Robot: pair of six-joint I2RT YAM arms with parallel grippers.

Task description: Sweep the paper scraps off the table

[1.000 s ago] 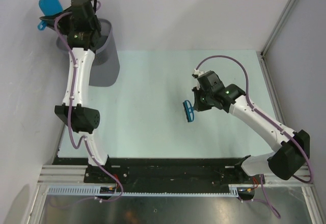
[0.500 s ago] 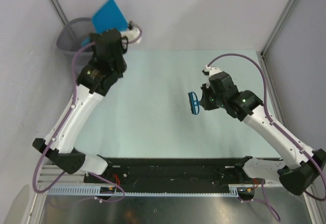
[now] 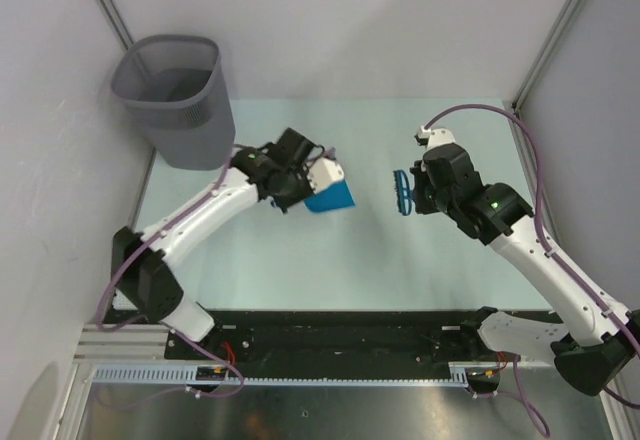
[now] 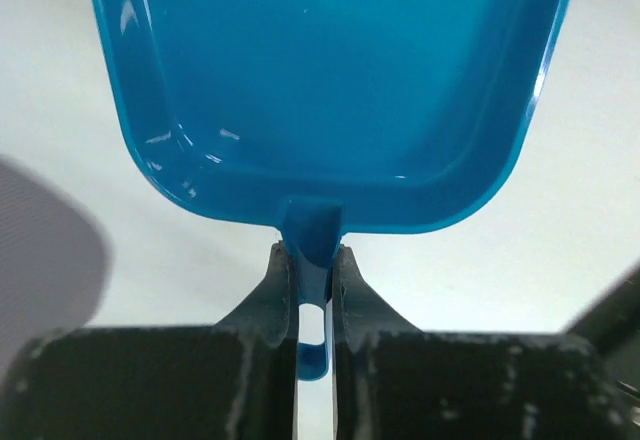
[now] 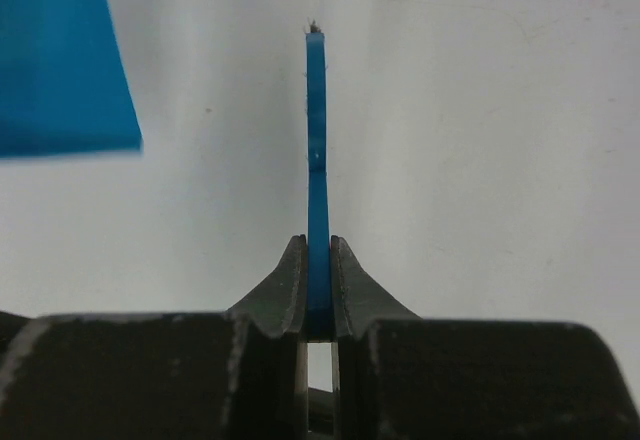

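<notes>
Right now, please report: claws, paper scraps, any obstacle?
Left claw shut on dustpan handle, pan empty. Right claw shut on brush. No paper scraps visible on table. Nothing seen between the tools.

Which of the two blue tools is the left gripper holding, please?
The dustpan: the broad, shallow tray, clamped by its handle in the left gripper. The narrow brush is in the right gripper.

Open bench (image 3: 300, 260), three objects
The dustpan (image 3: 331, 197) and brush (image 3: 401, 192) hang mid-bench, a narrow gap between them; the grey wastebasket (image 3: 180, 100) stands at the far left corner; the near strip lies open.
</notes>
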